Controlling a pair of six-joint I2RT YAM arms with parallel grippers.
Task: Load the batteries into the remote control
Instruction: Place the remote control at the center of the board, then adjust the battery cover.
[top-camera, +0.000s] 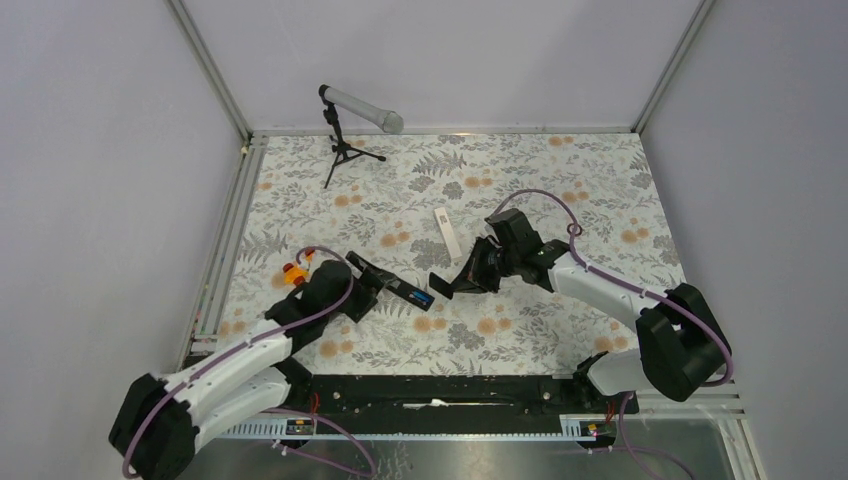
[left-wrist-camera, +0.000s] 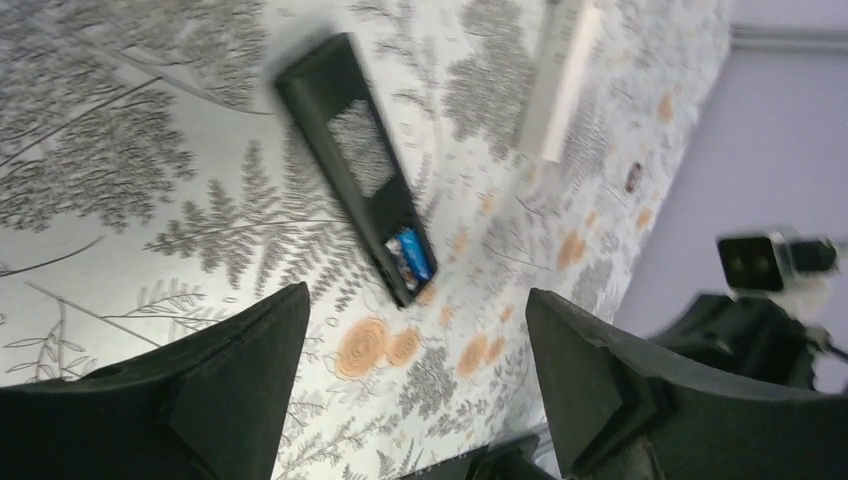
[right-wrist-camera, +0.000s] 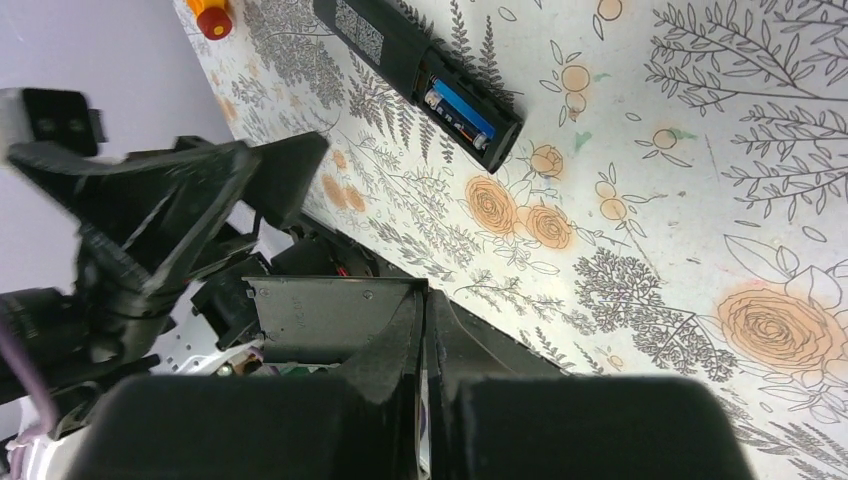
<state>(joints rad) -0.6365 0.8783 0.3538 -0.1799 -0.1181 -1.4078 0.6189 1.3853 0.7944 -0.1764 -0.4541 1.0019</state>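
Left gripper (left-wrist-camera: 418, 300) is spread wide with nothing between the fingers (left-wrist-camera: 230, 380), and the remote (left-wrist-camera: 350, 160) lies flat on the cloth (left-wrist-camera: 120, 150) just ahead of them, apart from both tips, its open bay at the end nearer me. There's a blue battery (left-wrist-camera: 411, 255) seated in that bay; I can't tell whether a second one sits beside it. Over on the other side, my right gripper (right-wrist-camera: 425, 300) is clamped tight on the cover (right-wrist-camera: 330, 315), a thin black plate pinched at one edge and held off the cloth, with the remote out in front of it and well clear. My read: the cells are in or nearly in, and closing the bay is what's left. That cover is light, stiff plastic, so an edge pinch holds it, but it could twist or slip if I push at an angle. The remote is light too and will likely skate on the cloth, so I'd brace it across its long sides, away from the bay. The battery is small, hard, smooth and prone to rolling; if it needs reseating, grip across the middle of the barrel.
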